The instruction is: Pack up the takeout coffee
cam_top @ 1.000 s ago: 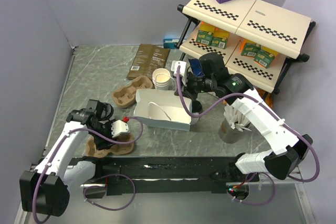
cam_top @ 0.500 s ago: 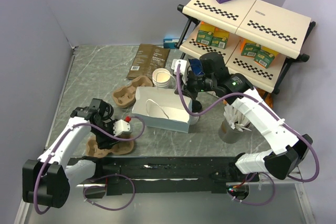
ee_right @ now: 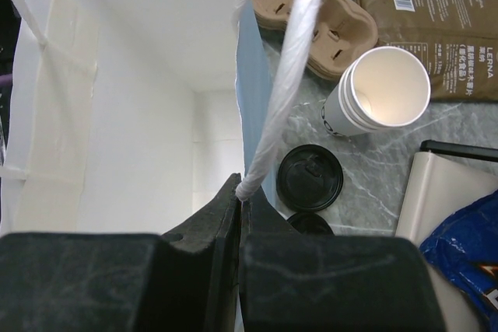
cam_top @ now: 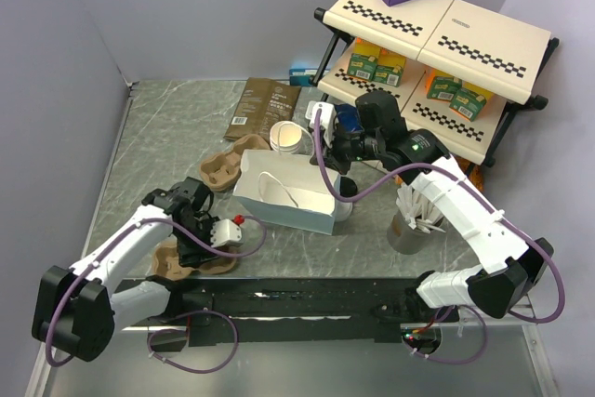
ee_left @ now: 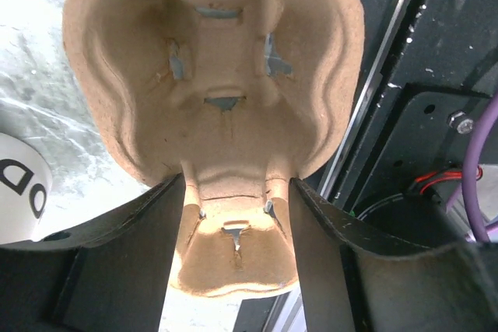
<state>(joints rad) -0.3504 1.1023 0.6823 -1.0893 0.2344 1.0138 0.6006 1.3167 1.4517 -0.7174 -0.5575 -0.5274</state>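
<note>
Your left pincer [ee_left: 233,192] sits open astride the carrier [ee_left: 214,91], lower left; your right pincer [ee_right: 240,192] is clamped on the bag's handle [ee_right: 288,75], center frame.

Overhead view faces down; wrist views look close, apparently downward, sharing its white bag [cam_top: 284,200] and carriers.

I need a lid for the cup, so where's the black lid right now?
In the right wrist view the black lid lies flat on the table, just right of the white paper bag and directly below the open cups.
</note>
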